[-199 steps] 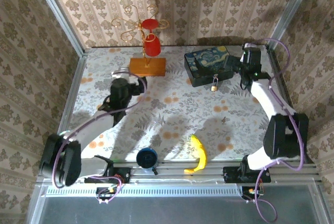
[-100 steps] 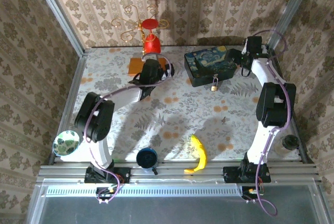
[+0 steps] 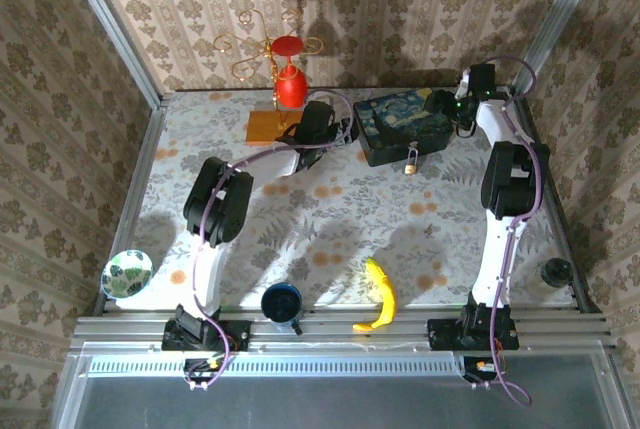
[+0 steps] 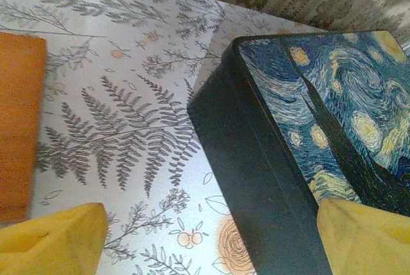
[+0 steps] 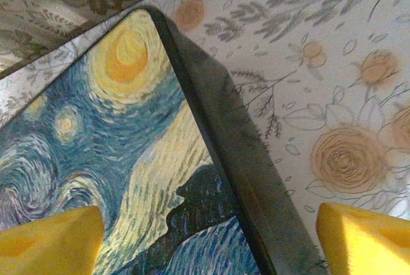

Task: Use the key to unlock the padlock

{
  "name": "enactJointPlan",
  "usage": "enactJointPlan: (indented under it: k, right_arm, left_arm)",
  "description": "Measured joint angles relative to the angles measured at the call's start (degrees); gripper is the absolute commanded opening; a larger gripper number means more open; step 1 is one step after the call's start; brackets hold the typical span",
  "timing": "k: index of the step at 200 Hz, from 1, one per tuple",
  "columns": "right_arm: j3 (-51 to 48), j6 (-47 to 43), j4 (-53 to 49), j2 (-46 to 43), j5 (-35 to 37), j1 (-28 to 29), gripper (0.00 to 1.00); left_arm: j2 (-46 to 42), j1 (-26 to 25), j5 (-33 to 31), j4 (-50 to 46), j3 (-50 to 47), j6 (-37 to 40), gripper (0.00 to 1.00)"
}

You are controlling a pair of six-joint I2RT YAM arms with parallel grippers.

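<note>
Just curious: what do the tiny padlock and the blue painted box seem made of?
The padlock: likely metal, going by its brass-coloured body and silvery shackle. The box: rigid, with dark plain sides and a painting printed on the lid; wood or tin, I cannot tell.

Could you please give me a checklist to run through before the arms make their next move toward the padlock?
1. Location of the padlock: ok, it hangs at the front of the blue box.
2. State of the left gripper: ok, open and holding nothing, at the box's left side.
3. State of the right gripper: ok, open and holding nothing, over the box's right edge.
4. Hold on the key: not ok, neither gripper has it.
5. Whether the padlock is locked: cannot tell, too small.
</note>
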Motion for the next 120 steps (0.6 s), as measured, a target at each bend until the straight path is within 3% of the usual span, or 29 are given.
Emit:
enactJointPlan:
  k: [49,120]
  right_arm:
    - [-2.62,0.20,1.40,-0.07,-2.67,0.68,0.77]
    - [-8.41,0.35,5.11,-3.13,-3.43,1.51,0.72]
  left_arm:
    - [6.08,-0.44,3.82,-4.13,7.48,0.39,0.77]
    - [6.73,-1.16,5.66,-4.79,8.52,1.11,0.59]
